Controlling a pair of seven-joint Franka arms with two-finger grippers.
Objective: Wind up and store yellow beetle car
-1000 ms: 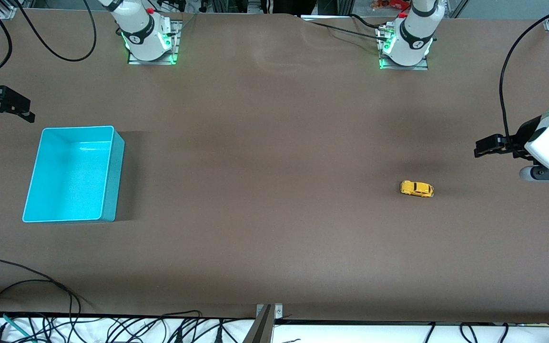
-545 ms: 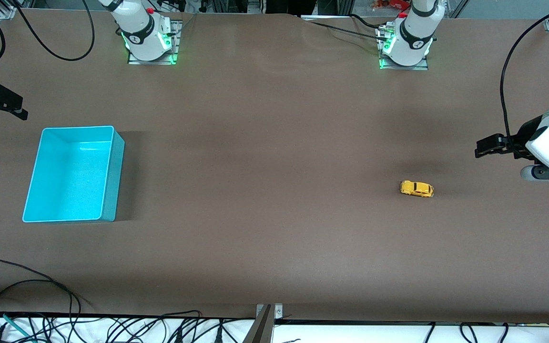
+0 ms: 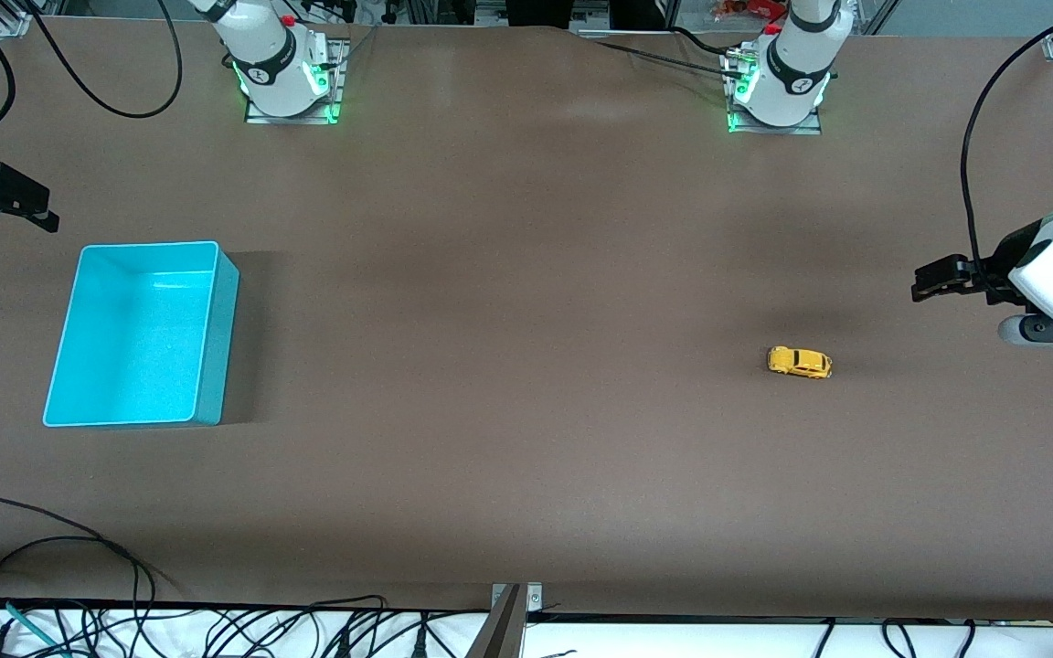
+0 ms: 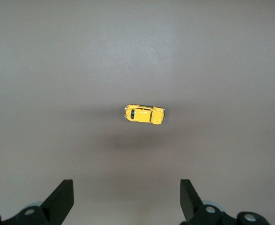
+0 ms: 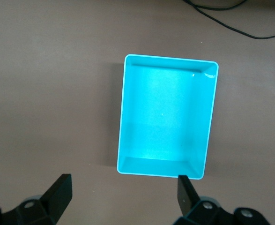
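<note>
The yellow beetle car (image 3: 799, 362) (image 4: 144, 114) stands on its wheels on the brown table, toward the left arm's end. My left gripper (image 3: 921, 281) (image 4: 126, 187) hangs open over bare table beside the car, apart from it, with nothing between its fingers (image 4: 62, 199). The turquoise bin (image 3: 220, 338) (image 5: 167, 59) sits toward the right arm's end, with nothing showing inside. My right gripper (image 3: 42, 212) (image 5: 123, 185) hovers open high above the bin, holding nothing.
The two arm bases (image 3: 289, 87) (image 3: 778, 96) stand along the table's edge farthest from the front camera. Loose black cables (image 3: 60, 539) lie at the edge nearest that camera. A metal bracket (image 3: 508, 621) sits at the middle of that edge.
My right gripper has drawn back toward the table's end and then eased in slightly. The left gripper, the car and the bin have not visibly moved.
</note>
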